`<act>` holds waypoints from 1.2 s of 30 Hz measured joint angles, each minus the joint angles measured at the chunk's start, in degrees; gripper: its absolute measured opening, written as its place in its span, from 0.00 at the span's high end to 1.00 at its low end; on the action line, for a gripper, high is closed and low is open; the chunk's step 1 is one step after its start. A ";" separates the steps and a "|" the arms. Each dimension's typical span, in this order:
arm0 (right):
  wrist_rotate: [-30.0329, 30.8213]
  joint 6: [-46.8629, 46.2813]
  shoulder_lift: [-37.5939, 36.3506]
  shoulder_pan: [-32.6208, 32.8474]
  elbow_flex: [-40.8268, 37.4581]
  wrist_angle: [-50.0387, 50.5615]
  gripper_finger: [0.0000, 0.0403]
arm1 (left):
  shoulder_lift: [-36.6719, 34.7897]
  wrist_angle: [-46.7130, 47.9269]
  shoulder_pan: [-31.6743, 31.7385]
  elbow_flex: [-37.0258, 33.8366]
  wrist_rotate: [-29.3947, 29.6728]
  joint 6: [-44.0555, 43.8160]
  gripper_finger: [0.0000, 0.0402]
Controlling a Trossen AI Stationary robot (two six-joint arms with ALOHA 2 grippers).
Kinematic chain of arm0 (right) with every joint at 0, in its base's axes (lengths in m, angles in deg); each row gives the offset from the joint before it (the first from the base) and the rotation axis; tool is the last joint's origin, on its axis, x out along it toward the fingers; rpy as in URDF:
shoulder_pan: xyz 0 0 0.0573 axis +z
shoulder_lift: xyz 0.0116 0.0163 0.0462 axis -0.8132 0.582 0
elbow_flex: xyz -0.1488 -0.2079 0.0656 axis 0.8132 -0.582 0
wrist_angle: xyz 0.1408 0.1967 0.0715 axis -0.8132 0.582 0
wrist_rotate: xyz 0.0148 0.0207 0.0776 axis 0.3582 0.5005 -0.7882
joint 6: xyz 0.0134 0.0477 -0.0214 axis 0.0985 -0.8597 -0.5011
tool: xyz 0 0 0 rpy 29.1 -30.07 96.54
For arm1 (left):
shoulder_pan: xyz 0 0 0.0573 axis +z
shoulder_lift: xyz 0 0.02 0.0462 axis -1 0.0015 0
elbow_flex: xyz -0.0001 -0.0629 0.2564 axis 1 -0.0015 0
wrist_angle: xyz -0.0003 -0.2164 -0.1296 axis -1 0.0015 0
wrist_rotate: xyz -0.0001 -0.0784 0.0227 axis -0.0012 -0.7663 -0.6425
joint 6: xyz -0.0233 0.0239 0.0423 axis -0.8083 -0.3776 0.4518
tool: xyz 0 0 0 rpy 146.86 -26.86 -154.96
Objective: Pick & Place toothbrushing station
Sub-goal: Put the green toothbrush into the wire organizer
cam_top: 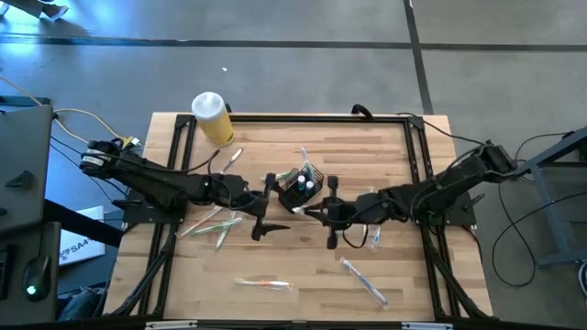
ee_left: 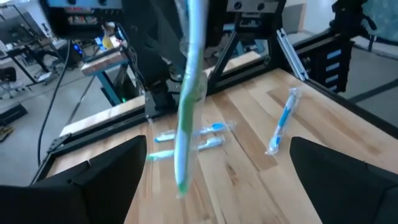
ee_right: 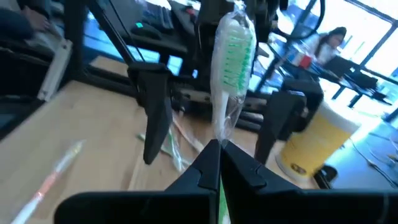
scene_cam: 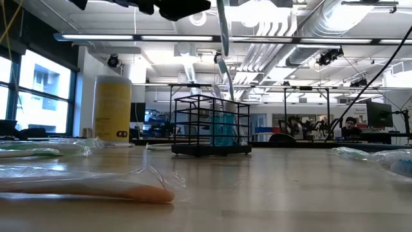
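The black slatted caddy [cam_top: 301,181] stands on the table's middle, a little toward the far edge; it also shows in the low view [scene_cam: 211,125]. My right gripper [cam_top: 307,213] is just near of it, shut on a plastic-wrapped toothbrush [ee_right: 231,56] with green bristles. The toothbrush hangs nearly upright above the table [scene_cam: 222,38]. My left gripper [cam_top: 264,209] faces it, open; its fingers stand on either side of the toothbrush [ee_left: 186,112] without touching it. My right gripper pinches the wrapped toothbrush's handle [ee_right: 217,142] between its two shut fingertips. The bristle head [ee_right: 233,50] is the upper end, just above the fingers. The toothbrush is lifted clear of the table and stands nearly upright [scene_cam: 225,64].
A yellow jar with a white lid [cam_top: 213,117] stands at the far left edge. Wrapped toothbrushes lie loose on the wood: left of centre [cam_top: 215,220], near the front [cam_top: 266,282], front right [cam_top: 365,280] and under the right arm [cam_top: 371,236].
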 joint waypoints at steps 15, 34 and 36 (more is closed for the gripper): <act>-9.17 -0.11 0.00 -6.24 0.00 -1.57 1.00 | -0.02 -4.49 0.00 0.00 1.37 0.20 0.03; -10.91 0.63 0.00 -6.23 0.02 -1.75 1.00 | 5.14 -10.84 0.00 0.02 7.73 -3.30 0.18; -10.91 0.63 0.00 -6.25 0.02 -1.42 1.00 | 4.95 -10.94 0.00 0.02 8.48 -3.17 0.26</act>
